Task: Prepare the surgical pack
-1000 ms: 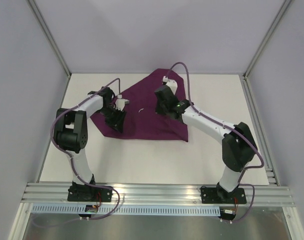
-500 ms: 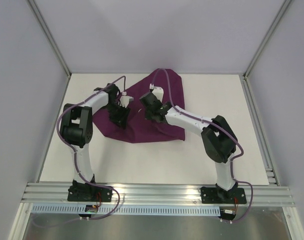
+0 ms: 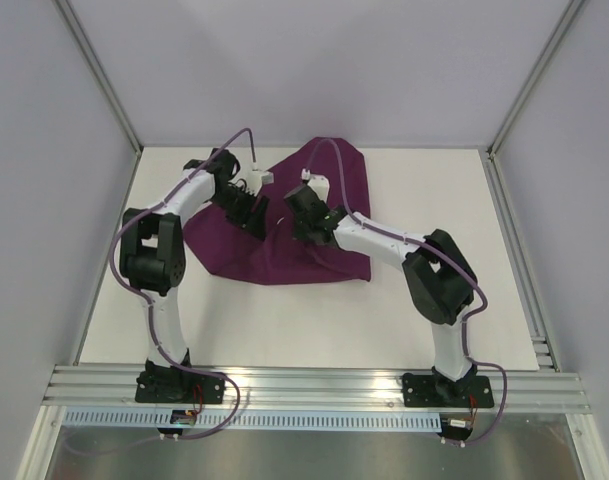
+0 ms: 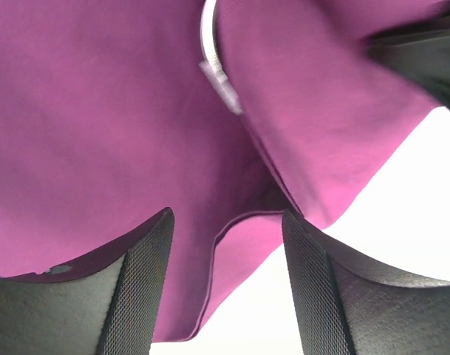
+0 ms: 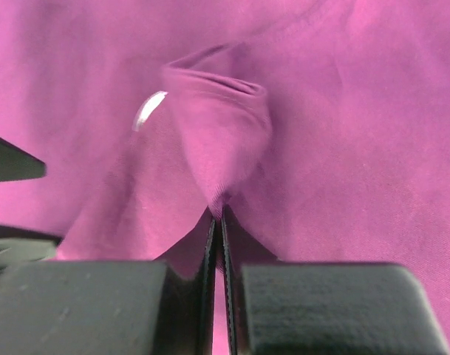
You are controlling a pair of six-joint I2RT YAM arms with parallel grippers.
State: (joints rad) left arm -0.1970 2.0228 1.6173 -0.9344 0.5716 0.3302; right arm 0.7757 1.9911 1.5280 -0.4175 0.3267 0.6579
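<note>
The purple cloth lies bunched on the white table and covers whatever is under it; the tray and gauze pads are hidden. My right gripper is shut on a pinched fold of the cloth, and in the top view it sits over the cloth's middle. A shiny bit of steel peeks out to its left. My left gripper is open and empty just above a hemmed cloth edge; in the top view it is over the cloth's left part. A curved steel piece shows beyond it.
The white table has bare room in front of and to both sides of the cloth. Grey walls and metal posts close in the back and sides. A metal rail runs along the near edge by the arm bases.
My right gripper has moved left, dragging a fold of the cloth over the middle. My left gripper has moved toward the far side, along the cloth's left part.
</note>
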